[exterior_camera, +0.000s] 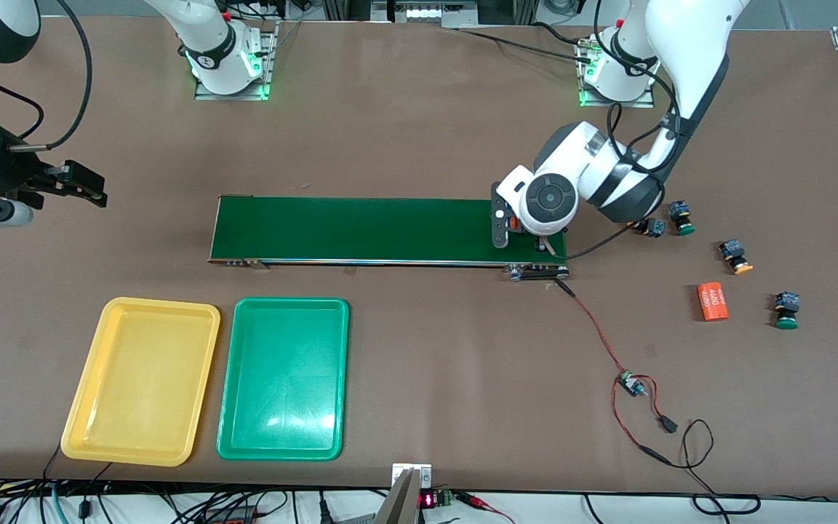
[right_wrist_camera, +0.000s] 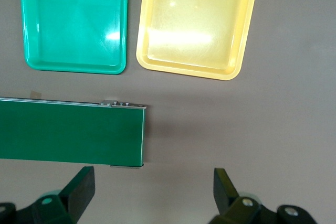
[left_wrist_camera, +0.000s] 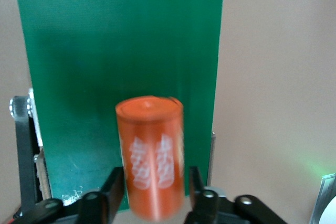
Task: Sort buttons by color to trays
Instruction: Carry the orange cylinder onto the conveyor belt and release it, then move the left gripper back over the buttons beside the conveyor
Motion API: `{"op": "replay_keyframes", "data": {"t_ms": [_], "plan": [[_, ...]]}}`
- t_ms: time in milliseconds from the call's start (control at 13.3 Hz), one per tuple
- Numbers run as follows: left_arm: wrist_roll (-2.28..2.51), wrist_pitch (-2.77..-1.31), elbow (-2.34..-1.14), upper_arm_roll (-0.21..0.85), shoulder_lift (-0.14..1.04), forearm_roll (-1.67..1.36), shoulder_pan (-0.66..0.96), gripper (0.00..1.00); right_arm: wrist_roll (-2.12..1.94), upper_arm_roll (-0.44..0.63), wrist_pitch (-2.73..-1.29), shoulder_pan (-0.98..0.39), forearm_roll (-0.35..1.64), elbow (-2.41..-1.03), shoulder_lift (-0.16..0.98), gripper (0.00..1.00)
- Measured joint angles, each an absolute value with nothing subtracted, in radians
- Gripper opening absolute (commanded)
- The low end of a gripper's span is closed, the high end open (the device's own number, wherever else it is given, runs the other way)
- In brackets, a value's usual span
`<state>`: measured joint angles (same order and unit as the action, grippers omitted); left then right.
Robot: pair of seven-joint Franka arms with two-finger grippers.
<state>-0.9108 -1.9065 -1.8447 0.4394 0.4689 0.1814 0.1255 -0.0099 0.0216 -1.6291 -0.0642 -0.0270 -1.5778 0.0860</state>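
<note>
Your left tool (left_wrist_camera: 156,187) hangs over the left arm's end of the green conveyor belt (exterior_camera: 361,229) with an orange cylinder (left_wrist_camera: 149,150) lying on its side in it. The tool is opening to let the cylinder go. Your right tool (exterior_camera: 88,188) waits released, spread wide, over the bare desk (exterior_camera: 419,131) off the belt's other end. All four buttons lie on the desk toward the left arm's end, well apart from the trays: a green-capped button (exterior_camera: 681,218) just beside a half-hidden button (exterior_camera: 653,228) by the left arm, an orange-capped button (exterior_camera: 736,256) nearer the front camera, and a second green-capped button (exterior_camera: 786,311) nearer still. A second orange cylinder (exterior_camera: 712,302) lies on its side near that last one. The yellow tray (exterior_camera: 161,304) and the green tray (exterior_camera: 292,302) sit side by side, nearer the front camera than the belt.
</note>
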Motion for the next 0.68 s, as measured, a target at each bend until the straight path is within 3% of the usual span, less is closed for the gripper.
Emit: {"op": "replay_keyframes", "data": {"t_ms": [301,677], "plan": [[-0.884,-1.878,-1.829,0.435,0.453,0.182,0.112,1.00,-0.009,0.021,-1.629,-0.071,-0.027,-1.578,0.087,1.00],[-0.387,-1.769,-1.822,0.427,0.368,0.182,0.070,1.00,-0.008,0.021,-1.631,-0.107,-0.046,-1.576,0.087,1.00]]}}
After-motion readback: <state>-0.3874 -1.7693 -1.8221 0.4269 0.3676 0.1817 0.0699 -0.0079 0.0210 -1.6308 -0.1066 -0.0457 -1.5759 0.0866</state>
